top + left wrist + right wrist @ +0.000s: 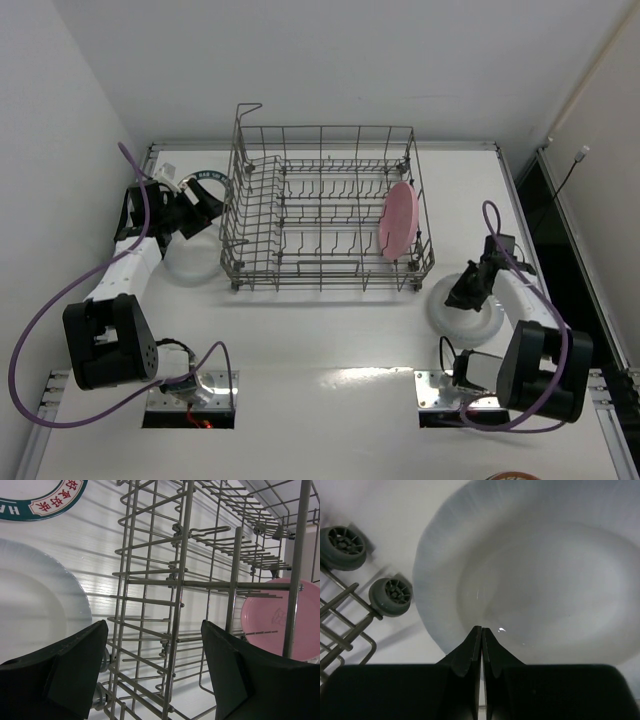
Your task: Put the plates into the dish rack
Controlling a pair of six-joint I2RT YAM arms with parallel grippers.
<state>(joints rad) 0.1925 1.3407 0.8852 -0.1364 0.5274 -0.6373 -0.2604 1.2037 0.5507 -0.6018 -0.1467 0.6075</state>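
Note:
The grey wire dish rack point(325, 215) stands at the back centre. A pink plate point(400, 222) stands upright at its right end and shows in the left wrist view point(272, 622). My left gripper point(203, 207) is open and empty at the rack's left side, with the rack's wires point(175, 610) between its fingers point(75, 665). A whitish plate point(188, 265) lies flat left of the rack point(35, 600). The lettered-rim plate point(205, 178) lies behind it point(47, 500). My right gripper point(468, 290) is shut, tips point(482, 630) just over another whitish plate point(545, 575) lying right of the rack point(470, 318).
The rack's two small grey wheels point(392, 596) stand just left of the right-hand plate. White walls close the table at the left and back. A dark strip point(560, 230) runs along the right edge. Arm cables point(60, 310) loop beside both bases.

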